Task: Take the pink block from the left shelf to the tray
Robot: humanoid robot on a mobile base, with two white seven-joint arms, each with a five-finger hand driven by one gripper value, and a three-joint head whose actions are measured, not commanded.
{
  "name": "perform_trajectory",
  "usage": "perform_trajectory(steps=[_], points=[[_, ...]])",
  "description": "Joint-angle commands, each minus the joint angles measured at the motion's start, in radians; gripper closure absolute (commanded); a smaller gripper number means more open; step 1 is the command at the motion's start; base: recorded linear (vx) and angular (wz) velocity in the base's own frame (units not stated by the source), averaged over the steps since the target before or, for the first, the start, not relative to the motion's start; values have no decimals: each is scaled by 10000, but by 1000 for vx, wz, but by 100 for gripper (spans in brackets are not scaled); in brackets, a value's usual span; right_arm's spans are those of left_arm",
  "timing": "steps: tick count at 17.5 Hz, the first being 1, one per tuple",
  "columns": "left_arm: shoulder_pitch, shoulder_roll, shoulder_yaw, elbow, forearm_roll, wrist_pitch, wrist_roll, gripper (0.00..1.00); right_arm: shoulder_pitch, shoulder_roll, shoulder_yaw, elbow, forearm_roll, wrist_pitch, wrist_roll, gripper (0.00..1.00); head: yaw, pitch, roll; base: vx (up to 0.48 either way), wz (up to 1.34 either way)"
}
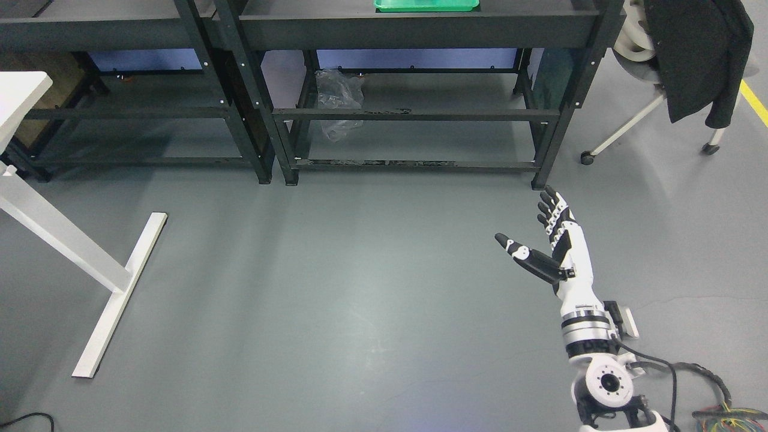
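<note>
Robot hand out over the floor
The right hand [555, 240], lower right, is spread wide, holding nothing; green tray [426, 5] sits at the top.

Right hand [561, 249] raised, fingers spread, holding nothing

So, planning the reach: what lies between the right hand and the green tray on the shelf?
In the head view, bare grey floor, then the black shelf's lower rails lie between the right hand and the green tray. A crumpled plastic bag sits off to the left.
</note>
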State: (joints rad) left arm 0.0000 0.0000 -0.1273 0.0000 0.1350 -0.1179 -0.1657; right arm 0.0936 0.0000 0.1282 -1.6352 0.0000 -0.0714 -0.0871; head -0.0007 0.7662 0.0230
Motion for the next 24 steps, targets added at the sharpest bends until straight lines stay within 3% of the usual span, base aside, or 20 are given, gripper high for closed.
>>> perform_trajectory(steps=[1, 24], points=[[200, 175, 0, -175, 0, -2, 0, 0, 0, -175, 6, 0, -169, 39, -3, 0, 0, 0, 0, 0, 0], [200, 175, 0, -175, 0, -2, 0, 0, -16, -175, -86, 0, -184, 23, -34, 0, 0, 0, 0, 37, 1]])
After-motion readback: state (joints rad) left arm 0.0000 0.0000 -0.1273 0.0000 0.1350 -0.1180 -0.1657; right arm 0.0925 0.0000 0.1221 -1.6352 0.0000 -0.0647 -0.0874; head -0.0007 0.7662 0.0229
